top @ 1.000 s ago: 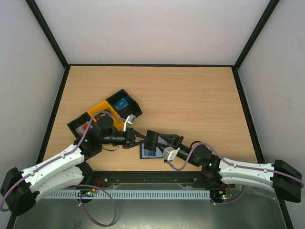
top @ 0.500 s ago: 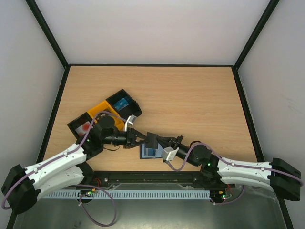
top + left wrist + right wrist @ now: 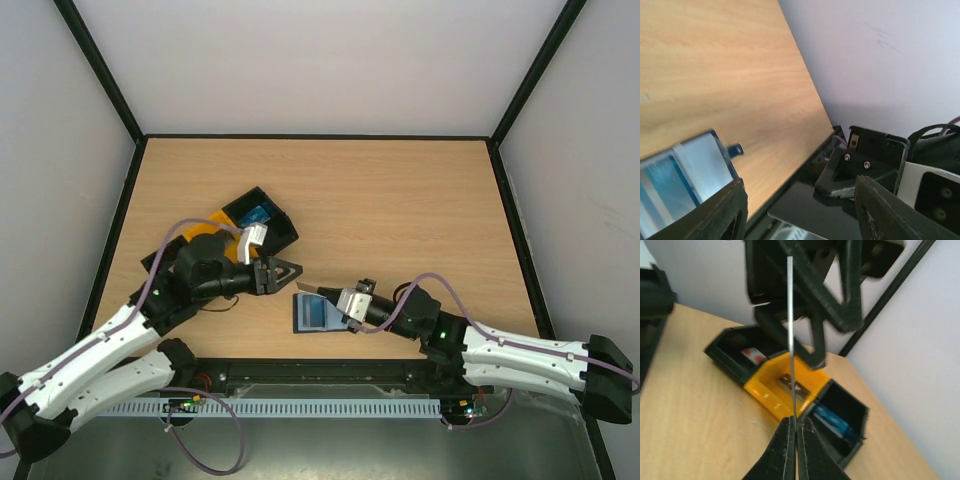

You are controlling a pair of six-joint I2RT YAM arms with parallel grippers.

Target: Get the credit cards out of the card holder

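Note:
The card holder [image 3: 312,316] lies open on the table near the front edge, its grey-blue panels up; its corner also shows in the left wrist view [image 3: 687,162]. My right gripper [image 3: 338,297] is shut on a dark thin credit card [image 3: 314,292] high above the holder. That card runs edge-on up from the right gripper [image 3: 794,422] as a thin line [image 3: 791,330]. My left gripper [image 3: 292,270] stands open to the left of the card, apart from it. The card's dark flat face [image 3: 805,210] lies beyond the fingertips of the left gripper [image 3: 801,182].
Three joined trays sit at the left behind my left arm. The black one [image 3: 725,347] holds a white card with red marks, the yellow one [image 3: 767,385] a dark patterned card, the other black one [image 3: 285,232] a blue card [image 3: 259,213]. Black frame rails edge the table.
My right gripper closed on the dark card. My left gripper then opened, let go of the card and drew back to the left.

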